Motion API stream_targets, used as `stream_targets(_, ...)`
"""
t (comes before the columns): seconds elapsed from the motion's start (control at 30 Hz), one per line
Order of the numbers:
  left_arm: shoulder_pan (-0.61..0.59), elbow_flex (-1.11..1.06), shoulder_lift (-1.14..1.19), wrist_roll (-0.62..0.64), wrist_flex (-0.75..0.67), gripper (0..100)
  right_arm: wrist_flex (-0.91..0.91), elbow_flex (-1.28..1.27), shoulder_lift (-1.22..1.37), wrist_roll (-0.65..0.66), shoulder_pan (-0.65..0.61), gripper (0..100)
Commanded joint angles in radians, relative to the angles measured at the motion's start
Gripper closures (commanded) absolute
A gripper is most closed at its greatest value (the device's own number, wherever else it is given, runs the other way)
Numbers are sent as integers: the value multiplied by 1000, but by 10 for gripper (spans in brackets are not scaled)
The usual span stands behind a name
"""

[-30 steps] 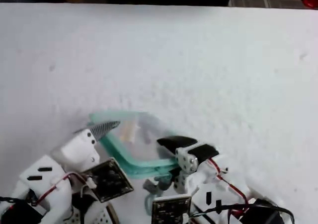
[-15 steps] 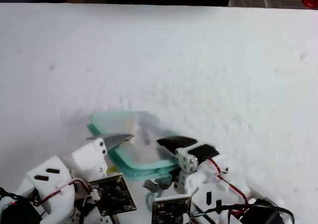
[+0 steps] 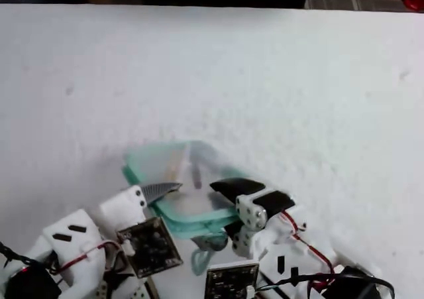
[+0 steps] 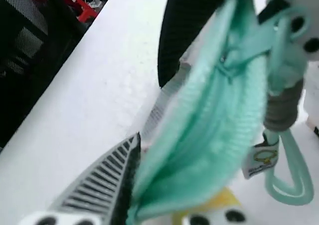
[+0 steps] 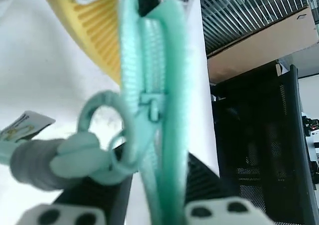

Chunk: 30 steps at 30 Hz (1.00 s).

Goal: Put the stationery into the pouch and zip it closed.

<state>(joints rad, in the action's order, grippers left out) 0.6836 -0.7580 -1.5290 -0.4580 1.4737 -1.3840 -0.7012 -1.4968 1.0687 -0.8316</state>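
The mint-green see-through zip pouch [image 3: 189, 183] lies near the near edge of the white table [image 3: 265, 80], btw the two arms, w/ faint stationery shapes inside, too blurred to name. Prob. light, floppy & a bit slick: likely to sag and buckle if tugged from one end only, so best held at the firmer woven zip tape [image 5: 159, 50], w/ the closing pull on the mint slider [image 5: 152, 105] or its cord loop [image 5: 102, 120]. Left gripper [image 3: 165, 191]: pressed together on the pouch's left near edge, fabric sandwiched btw the ribbed grey finger and the yellow one. Right gripper [image 3: 228, 199]: black fingers pinching the zip tape at the right near end, just beside the slider; cord loop hangs free, ungripped.
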Motion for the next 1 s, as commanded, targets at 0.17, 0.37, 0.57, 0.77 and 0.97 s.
stream_targets(0.17,-2,-144,15,292,-279,979,120,46,-4,-192,136,785)
stream_targets(0.37,-79,-362,15,387,-568,979,222,44,-2,-199,239,784)
stream_targets(0.57,-251,-462,15,437,-729,979,357,-69,-2,-199,289,785)
stream_targets(0.77,-282,-560,15,436,-819,979,521,-117,-2,-385,323,786)
stream_targets(0.97,-282,-566,13,436,-816,979,542,-115,68,-605,323,786)
